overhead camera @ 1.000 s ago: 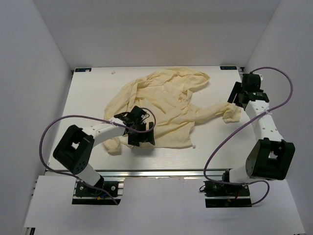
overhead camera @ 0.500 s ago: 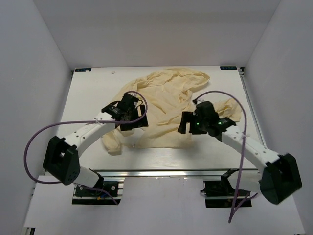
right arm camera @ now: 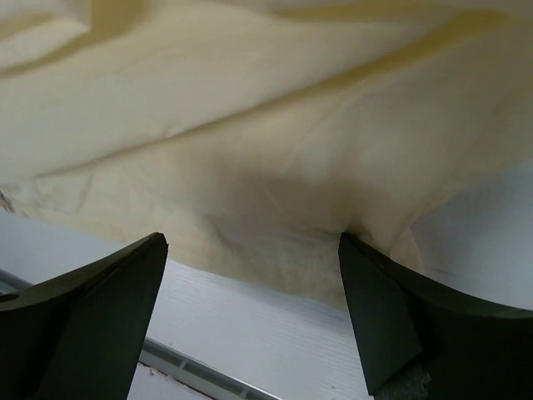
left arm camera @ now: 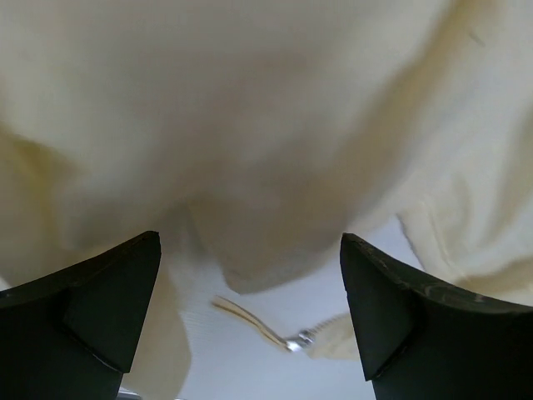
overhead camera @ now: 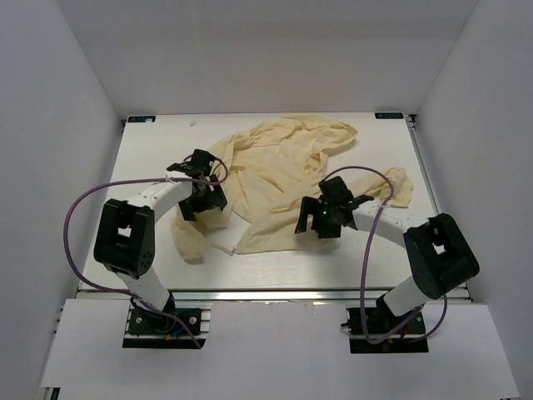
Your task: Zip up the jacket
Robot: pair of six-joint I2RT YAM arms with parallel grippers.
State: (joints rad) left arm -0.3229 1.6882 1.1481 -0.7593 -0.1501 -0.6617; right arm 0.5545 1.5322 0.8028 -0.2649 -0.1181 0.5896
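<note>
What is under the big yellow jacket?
The pale yellow thin fabric jacket lies spread on the white table, which shows beside it. Anything that may lie beneath the cloth is covered, so I cannot tell.

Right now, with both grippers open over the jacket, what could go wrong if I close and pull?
1. The jacket lies wrinkled and folded. The left gripper has cloth and bare table between its fingers, so closing may pinch several layers, not the zipper edge.
2. A small metal piece, possibly the zipper pull, shows short of those fingertips and would likely be missed.
3. The right gripper hovers at the hem; pulling there may bunch the front.
</note>
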